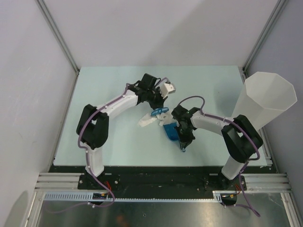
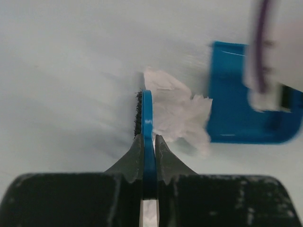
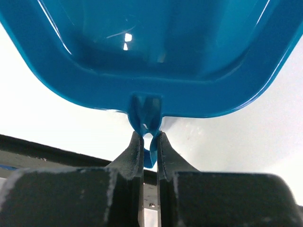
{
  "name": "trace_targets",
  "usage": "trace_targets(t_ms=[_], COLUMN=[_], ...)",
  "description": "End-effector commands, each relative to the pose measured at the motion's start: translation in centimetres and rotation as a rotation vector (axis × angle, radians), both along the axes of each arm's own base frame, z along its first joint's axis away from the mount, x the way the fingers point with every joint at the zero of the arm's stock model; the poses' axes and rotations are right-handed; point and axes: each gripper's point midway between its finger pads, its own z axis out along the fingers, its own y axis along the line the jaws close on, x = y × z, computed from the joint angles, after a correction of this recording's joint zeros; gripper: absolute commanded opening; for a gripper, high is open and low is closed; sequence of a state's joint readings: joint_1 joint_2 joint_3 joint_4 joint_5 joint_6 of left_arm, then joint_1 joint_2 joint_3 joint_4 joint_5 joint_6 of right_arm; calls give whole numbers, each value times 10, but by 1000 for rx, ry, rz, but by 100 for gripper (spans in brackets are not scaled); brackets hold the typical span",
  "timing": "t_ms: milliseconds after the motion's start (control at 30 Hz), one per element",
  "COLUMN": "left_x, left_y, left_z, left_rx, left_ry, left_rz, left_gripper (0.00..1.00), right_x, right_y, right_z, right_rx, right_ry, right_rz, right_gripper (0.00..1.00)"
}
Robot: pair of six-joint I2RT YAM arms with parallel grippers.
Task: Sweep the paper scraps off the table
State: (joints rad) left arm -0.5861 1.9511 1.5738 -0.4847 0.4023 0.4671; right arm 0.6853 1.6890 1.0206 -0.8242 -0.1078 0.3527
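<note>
White crumpled paper scraps (image 1: 147, 121) lie bunched near the middle of the mint-green table (image 1: 213, 87). My left gripper (image 1: 158, 106) is shut on a blue brush (image 1: 160, 112). In the left wrist view the brush (image 2: 147, 111) stands on edge between the fingers, its black bristles facing left, and the paper scraps (image 2: 179, 112) lie against its right side, up to the blue dustpan (image 2: 236, 116). My right gripper (image 1: 179, 135) is shut on the dustpan (image 1: 169, 131). The right wrist view shows the dustpan (image 3: 151, 52) with its small handle pinched in the right gripper (image 3: 149, 138).
A tall white faceted bin (image 1: 265, 99) stands at the table's right edge, beside the right arm. Metal frame posts rise at the back corners. A black and metal rail strip (image 1: 156, 177) runs along the front.
</note>
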Motion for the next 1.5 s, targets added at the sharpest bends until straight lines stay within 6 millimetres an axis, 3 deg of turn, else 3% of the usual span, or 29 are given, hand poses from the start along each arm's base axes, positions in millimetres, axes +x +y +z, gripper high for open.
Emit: trace_targets(t_ms=[0, 100, 233, 333, 467, 600, 700, 900, 1033, 1167, 1467], left_x=[-65, -101, -116, -99, -56, -13, 5, 16, 9, -1, -4], left_y=[-19, -26, -31, -24, -4, 18, 32, 46, 55, 63, 65], left_z=[35, 45, 62, 58, 54, 76, 85, 95, 92, 97, 98], left_rx=[-145, -213, -257, -202, -116, -62, -13, -15, 0, 2, -4], left_ry=[115, 203, 232, 169, 76, -75, -157, -189, -188, -205, -199], left_rz=[-134, -196, -217, -148, 17, 138, 191, 219, 213, 203, 205], left_gripper=[0, 0, 0, 0, 0, 0, 0, 0, 0, 0, 0], right_x=[43, 55, 61, 62, 54, 44, 34, 20, 23, 47, 86], right_y=[14, 19, 26, 24, 27, 28, 22, 7, 0, -4, -28], right_z=[-2, -2, 3, 12, 20, 30, 33, 44, 53, 69, 117], right_rx=[51, 72, 102, 103, 139, 179, 167, 152, 180, 248, 235], right_ry=[-100, -124, -149, -171, -150, -115, -76, -34, -32, -82, -195], right_rz=[2, 7, 16, 12, 27, 47, 58, 69, 62, 18, -21], right_gripper=[0, 0, 0, 0, 0, 0, 0, 0, 0, 0, 0])
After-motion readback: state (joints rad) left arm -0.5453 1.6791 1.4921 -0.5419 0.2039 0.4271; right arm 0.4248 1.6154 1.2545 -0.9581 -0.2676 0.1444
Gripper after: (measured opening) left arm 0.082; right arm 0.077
